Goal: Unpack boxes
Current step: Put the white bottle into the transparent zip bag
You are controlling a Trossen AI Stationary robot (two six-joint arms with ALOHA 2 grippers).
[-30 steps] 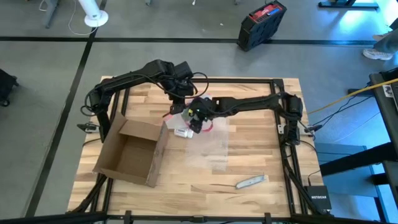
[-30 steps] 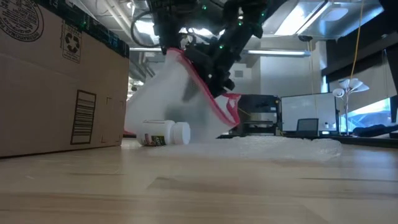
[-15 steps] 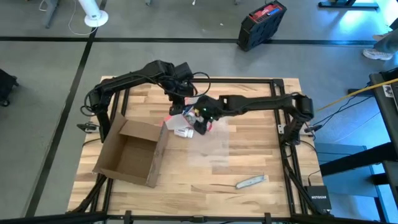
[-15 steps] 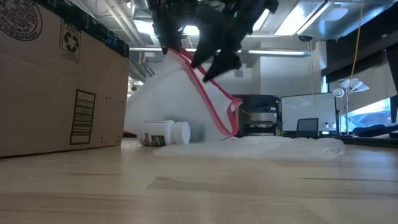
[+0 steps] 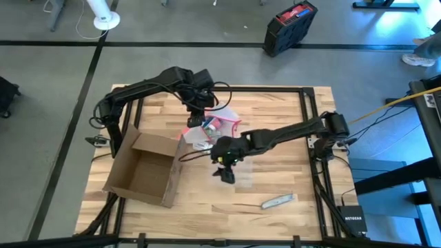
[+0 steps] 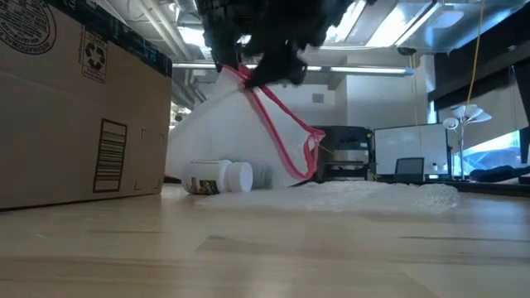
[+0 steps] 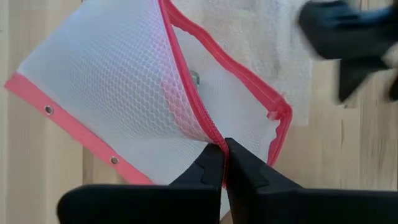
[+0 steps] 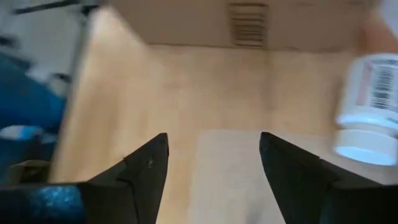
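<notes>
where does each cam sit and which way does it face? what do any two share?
High: overhead, slanting down on the table; both arms, open cardboard box.
Low: table height, level across; box wall, bottle, mesh pouch.
Left wrist: past the left gripper, pinching the pouch's pink edge.
Right wrist: past the open right gripper, toward box and bottle.
Shared: the bottle shows in low and right wrist.

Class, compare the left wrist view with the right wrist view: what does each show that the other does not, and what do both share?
Only the left wrist view shows the left gripper shut on the pink-red zipper edge of the mesh pouch. Only the right wrist view shows the white bottle lying on its side, and the cardboard box with its barcode. Both show the right gripper, the wooden table and the translucent sheet lying on it.
</notes>
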